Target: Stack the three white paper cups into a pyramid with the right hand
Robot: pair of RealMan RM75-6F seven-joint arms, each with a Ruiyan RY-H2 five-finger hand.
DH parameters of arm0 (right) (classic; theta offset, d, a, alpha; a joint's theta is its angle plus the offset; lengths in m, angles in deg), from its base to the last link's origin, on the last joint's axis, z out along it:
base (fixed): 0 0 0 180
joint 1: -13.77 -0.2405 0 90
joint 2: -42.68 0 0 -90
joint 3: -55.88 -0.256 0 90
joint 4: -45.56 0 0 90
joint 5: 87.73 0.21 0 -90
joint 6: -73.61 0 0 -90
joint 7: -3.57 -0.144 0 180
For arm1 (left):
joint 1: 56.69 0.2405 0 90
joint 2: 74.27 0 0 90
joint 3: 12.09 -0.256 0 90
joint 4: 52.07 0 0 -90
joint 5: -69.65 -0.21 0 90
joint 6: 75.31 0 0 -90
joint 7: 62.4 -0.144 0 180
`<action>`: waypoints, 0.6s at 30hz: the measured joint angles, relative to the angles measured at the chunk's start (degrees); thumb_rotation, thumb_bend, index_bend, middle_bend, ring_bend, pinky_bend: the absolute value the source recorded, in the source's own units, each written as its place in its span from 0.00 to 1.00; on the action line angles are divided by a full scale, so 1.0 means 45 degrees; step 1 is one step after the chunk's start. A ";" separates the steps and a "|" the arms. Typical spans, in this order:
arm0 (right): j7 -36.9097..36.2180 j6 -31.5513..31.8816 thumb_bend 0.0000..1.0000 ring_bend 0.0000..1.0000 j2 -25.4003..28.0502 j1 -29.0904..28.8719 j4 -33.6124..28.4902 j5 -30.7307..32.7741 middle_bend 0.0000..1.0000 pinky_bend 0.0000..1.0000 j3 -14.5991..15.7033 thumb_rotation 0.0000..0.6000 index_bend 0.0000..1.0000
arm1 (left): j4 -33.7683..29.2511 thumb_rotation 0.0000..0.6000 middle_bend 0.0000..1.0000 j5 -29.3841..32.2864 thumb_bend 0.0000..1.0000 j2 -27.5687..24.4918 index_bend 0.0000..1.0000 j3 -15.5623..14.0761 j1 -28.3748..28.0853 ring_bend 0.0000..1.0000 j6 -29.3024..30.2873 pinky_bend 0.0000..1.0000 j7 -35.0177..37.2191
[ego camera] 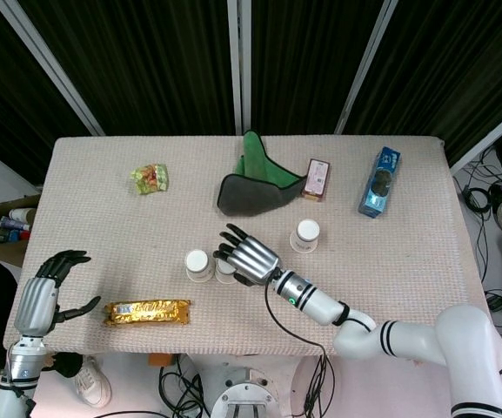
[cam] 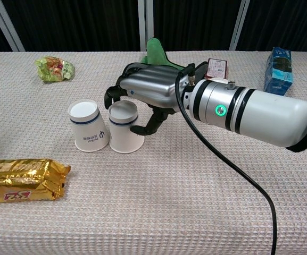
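Note:
Two white paper cups stand upside down, side by side, near the table's front middle: the left cup (ego camera: 199,265) (cam: 89,126) and the middle cup (ego camera: 224,273) (cam: 124,127). My right hand (ego camera: 249,255) (cam: 148,93) reaches over the middle cup, its thumb by the cup's right side and fingers open behind it, not holding it. A third white cup (ego camera: 304,236) stands apart to the right; the arm hides it in the chest view. My left hand (ego camera: 49,292) hovers open at the table's front left corner, holding nothing.
A gold snack bar (ego camera: 147,311) (cam: 20,180) lies at the front left. Behind the cups are a grey-green cloth (ego camera: 249,190), a brown box (ego camera: 317,178), a blue carton (ego camera: 379,181) (cam: 279,70) and a green snack bag (ego camera: 150,178) (cam: 55,69).

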 measured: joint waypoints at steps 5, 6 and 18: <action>0.0195 0.0037 0.34 0.05 0.0156 0.0053 -0.0259 0.0042 0.22 0.05 0.0052 1.00 0.15 | 0.0008 1.00 0.23 -0.0037 0.15 0.0025 0.28 0.0013 -0.0038 0.17 -0.0028 0.21 0.0012; 0.0247 0.0050 0.34 0.05 0.0202 0.0071 -0.0332 0.0065 0.22 0.05 0.0059 1.00 0.15 | 0.0005 1.00 0.23 -0.0043 0.15 0.0027 0.28 0.0012 -0.0050 0.17 -0.0048 0.21 0.0004; 0.1068 0.1120 0.25 0.05 0.2137 0.0977 -0.2339 0.0473 0.24 0.05 0.0053 1.00 0.13 | -0.0090 1.00 0.23 -0.0094 0.15 -0.0101 0.28 0.0065 -0.0132 0.17 -0.0080 0.21 -0.0130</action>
